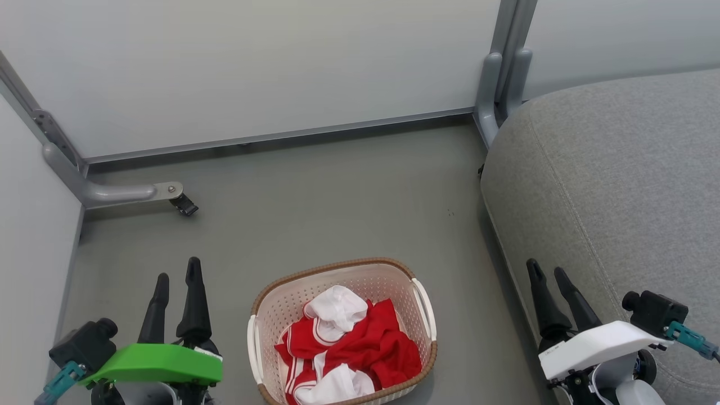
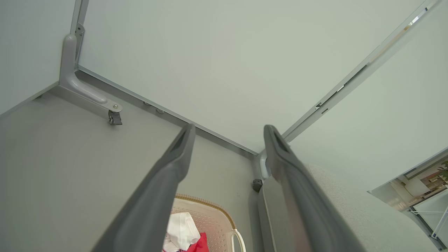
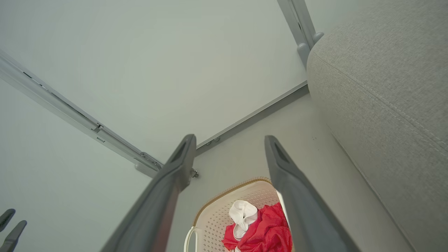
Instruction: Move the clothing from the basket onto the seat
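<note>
Grey floor — clothing in basket, seat beside; left claw, right claw wide.

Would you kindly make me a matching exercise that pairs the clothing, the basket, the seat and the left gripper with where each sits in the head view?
Things:
1. clothing
2. basket
3. seat
4. left gripper

Places or states:
A. standing on the floor, bottom centre
B. at the right, beside the basket
C. crumpled inside the basket
D. lower left, open, holding nothing

Pairs: 1-C, 2-A, 3-B, 4-D
</note>
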Motion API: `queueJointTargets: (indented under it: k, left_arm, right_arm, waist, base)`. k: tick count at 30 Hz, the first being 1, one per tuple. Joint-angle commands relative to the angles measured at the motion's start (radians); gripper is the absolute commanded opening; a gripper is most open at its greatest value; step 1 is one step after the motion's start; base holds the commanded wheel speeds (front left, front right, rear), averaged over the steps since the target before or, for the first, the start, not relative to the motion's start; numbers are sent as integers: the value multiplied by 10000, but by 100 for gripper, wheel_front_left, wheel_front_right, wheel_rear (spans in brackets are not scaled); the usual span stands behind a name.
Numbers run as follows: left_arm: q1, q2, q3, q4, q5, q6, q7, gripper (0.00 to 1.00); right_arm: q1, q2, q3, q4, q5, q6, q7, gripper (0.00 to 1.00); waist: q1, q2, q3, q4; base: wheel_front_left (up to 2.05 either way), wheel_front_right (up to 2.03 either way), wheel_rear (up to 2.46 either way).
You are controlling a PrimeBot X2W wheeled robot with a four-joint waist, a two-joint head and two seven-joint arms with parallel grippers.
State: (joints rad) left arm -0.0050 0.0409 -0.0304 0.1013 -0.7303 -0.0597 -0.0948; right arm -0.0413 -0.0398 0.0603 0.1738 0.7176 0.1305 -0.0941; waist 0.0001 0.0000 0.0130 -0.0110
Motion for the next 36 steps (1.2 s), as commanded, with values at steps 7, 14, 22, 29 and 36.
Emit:
queueJointTargets:
  k: [7, 14, 22, 29, 36]
  left_arm:
    - [132, 76, -186, -277, 1157, 175, -284, 100]
    - [233, 83, -328, -378, 1888, 267, -482, 100]
    - [343, 89, -498, -492, 2632, 324, -686, 100]
    - [421, 97, -581, -589, 3289, 348, -851, 100]
    - [482, 102, -702, -663, 3936, 414, -1025, 100]
  right_arm:
    - [5, -70, 331, -243, -1172, 3, -284, 100]
    - [43, -79, 597, -327, -2035, 3, -484, 100]
    - [124, -87, 722, -355, -2958, 3, -694, 100]
    - [128, -93, 864, -418, -3717, 3, -873, 100]
    - [163, -99, 995, -485, -4369, 3, -1025, 100]
  waist:
    - [-1, 0, -3, -18]
    - [-1, 0, -10, -25]
    - [-1, 0, -51, -27]
    - [-1, 0, -19, -33]
    - [-1, 0, 7, -39]
  base:
    - [0, 0, 0]
    - [0, 0, 0]
    - [0, 0, 0]
    - [0, 0, 0]
    - [0, 0, 0]
